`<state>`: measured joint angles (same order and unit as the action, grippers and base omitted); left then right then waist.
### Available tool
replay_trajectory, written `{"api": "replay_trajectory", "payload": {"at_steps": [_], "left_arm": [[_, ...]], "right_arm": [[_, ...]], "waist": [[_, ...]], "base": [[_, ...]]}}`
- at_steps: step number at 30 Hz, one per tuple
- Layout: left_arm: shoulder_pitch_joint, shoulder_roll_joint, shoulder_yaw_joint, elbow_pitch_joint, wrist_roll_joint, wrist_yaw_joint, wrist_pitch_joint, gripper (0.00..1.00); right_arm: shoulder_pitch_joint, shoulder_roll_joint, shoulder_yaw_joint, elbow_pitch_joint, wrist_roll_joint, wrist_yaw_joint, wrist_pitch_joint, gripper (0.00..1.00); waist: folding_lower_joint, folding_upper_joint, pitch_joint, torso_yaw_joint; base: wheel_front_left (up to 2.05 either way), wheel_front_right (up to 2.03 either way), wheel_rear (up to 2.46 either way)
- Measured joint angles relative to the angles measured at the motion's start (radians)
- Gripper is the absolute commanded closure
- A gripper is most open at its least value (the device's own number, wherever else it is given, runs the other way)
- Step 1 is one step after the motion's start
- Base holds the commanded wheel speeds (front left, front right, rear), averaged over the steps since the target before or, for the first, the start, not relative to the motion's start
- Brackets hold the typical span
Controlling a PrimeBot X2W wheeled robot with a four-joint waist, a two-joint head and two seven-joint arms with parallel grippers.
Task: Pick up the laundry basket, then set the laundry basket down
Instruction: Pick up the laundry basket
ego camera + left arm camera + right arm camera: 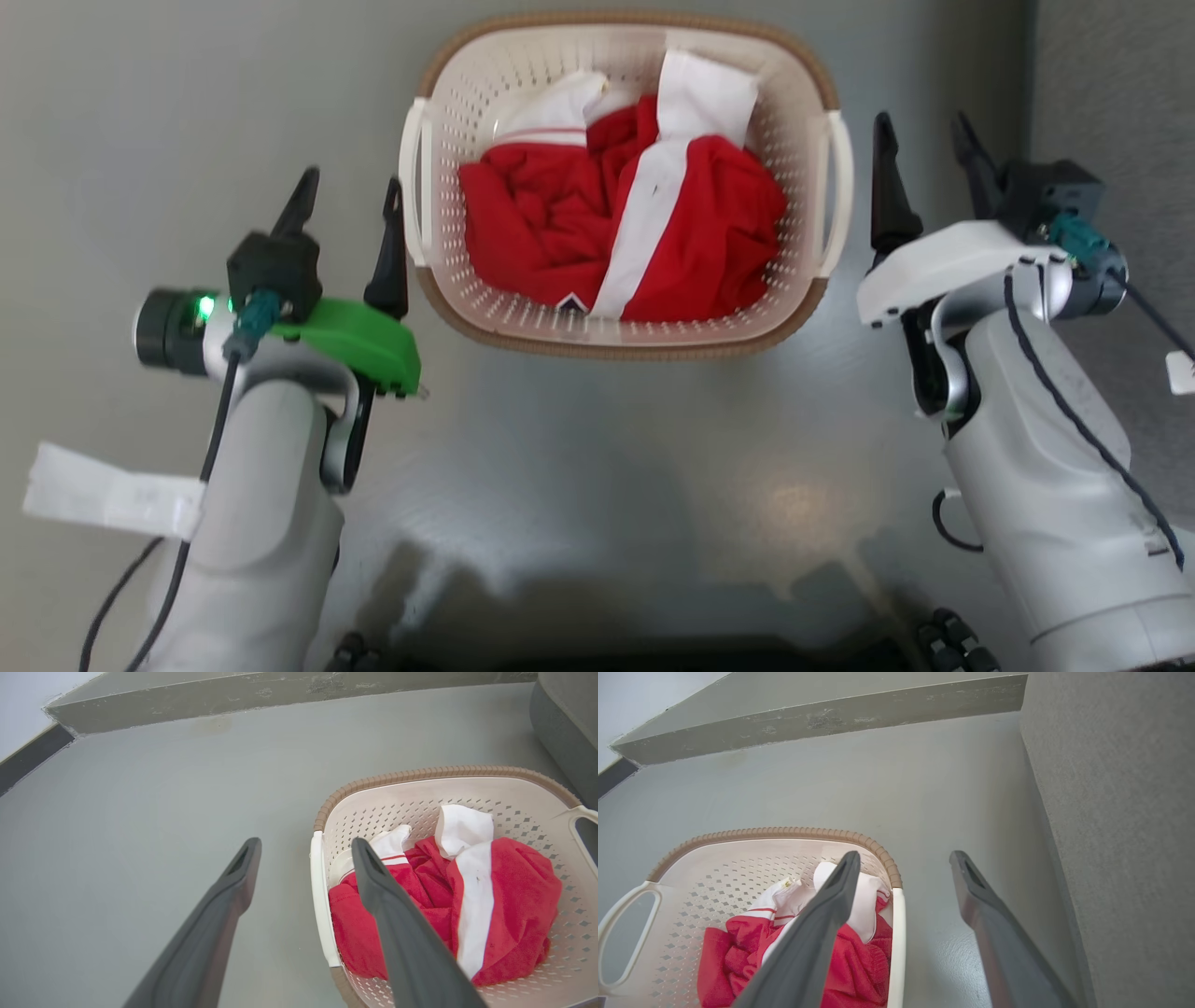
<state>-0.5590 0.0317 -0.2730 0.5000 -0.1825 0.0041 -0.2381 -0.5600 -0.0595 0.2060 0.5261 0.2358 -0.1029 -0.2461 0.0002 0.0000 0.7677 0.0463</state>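
The left claw (351,182) is held released, its two dark fingers spread with nothing between them. In the head view it is placed at the 9 o'clock side of the laundry basket (523,65), with the inner finger just beside the white left handle (412,182); whether finger and handle touch cannot be told. In the left wrist view the left claw (304,844) is seen with one finger over bare floor (140,812) and the other crossing in front of the basket's near edge.

The right claw (922,121) is likewise held released and empty, at the basket's 3 o'clock side, with a narrow gap left between its inner finger and the right handle (845,187). In the right wrist view the right claw (906,856) is seen with one finger over the basket's corner and the other over the floor.

The laundry basket (420,793) is stood upright on the grey floor (607,448) at 12 o'clock in the head view, between the two claws. A crumpled red and white garment (560,224) is held inside it. A grey textured panel (1111,812) is seen at 3 o'clock of the right claw, and a low grey ledge (233,695) runs along the floor's far edge at 12 o'clock.
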Motion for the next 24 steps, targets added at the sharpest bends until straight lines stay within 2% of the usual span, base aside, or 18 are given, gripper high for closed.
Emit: {"api": "replay_trajectory", "payload": {"at_steps": [16, 24], "left_arm": [[-0.193, -0.009, -0.055, 0.110, -0.036, -0.023, 0.000, 0.00], [-0.234, -0.010, -0.086, 0.179, -0.063, -0.039, -0.001, 0.00]], "right_arm": [[-0.151, -0.004, -0.004, 0.076, 0.001, -0.003, 0.000, 0.00], [-0.165, -0.006, 0.004, 0.138, 0.003, 0.006, 0.000, 0.00]], "waist": [[0.0000, 0.0000, 0.200, 0.028], [-0.0001, 0.0000, 0.253, 0.037]], "base": [[0.00, 0.00, 0.00], [0.00, 0.00, 0.00]]}}
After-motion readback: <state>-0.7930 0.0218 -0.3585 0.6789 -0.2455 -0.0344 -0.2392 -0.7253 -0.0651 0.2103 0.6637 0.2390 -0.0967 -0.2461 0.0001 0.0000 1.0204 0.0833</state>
